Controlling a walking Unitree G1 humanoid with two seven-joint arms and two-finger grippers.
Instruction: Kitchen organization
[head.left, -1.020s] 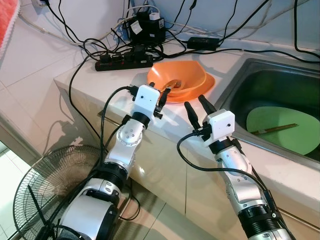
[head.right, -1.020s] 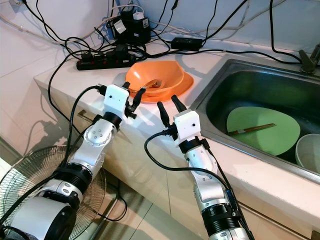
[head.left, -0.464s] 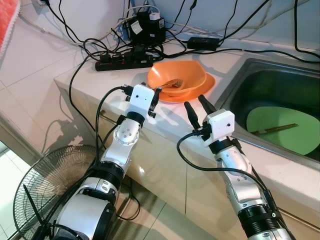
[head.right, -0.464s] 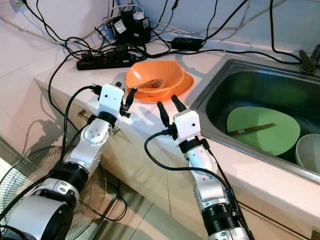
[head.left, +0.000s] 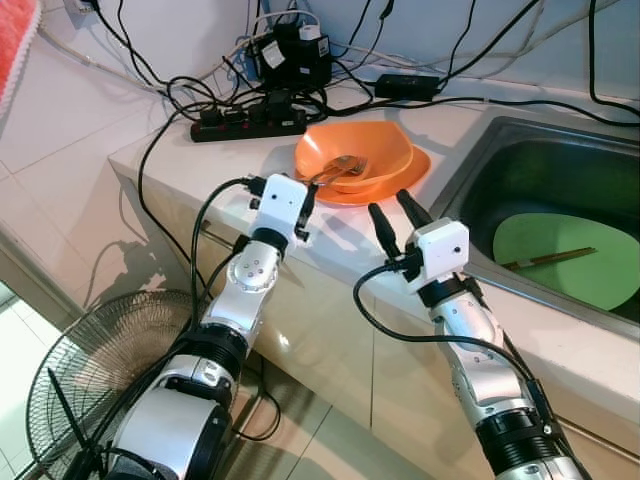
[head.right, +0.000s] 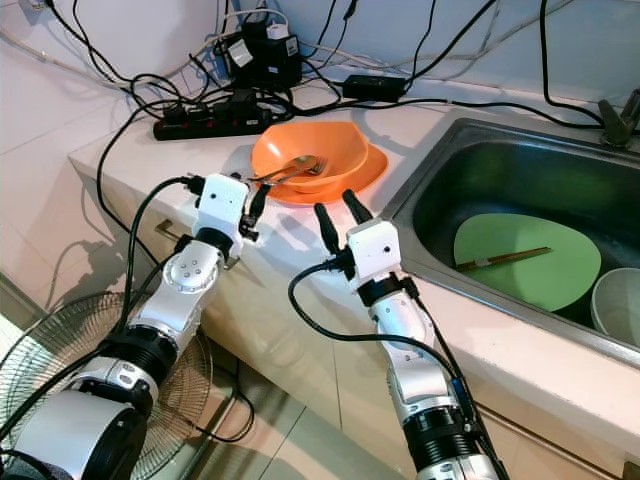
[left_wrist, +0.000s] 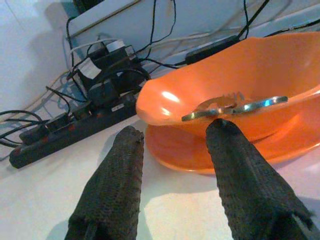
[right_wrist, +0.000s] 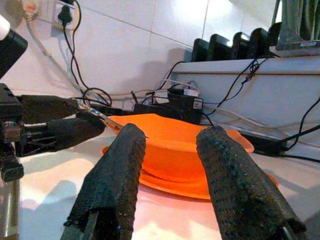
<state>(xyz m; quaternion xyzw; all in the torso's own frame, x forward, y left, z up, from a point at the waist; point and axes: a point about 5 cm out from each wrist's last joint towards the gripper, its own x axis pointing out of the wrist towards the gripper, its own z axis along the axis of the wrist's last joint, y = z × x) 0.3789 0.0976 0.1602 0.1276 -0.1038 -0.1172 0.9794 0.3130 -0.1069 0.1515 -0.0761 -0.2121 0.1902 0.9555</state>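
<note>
The orange bowl (head.left: 352, 157), spoon (head.left: 338, 167) inside, sat near the desk's (head.left: 200, 150) front edge. Left hand (head.right: 255, 198) and right hand (head.right: 335, 220), fingers apart, hovered before it; grasping seemed next.

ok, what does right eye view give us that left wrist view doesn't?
Right eye view adds: sink holding a green plate with chopsticks, white bowl, floor fan, open right end effector.
Left wrist view adds: a close look between the open left end effector fingers.
Shared: orange bowl on orange plate, spoon on the bowl's rim, power strip.
</note>
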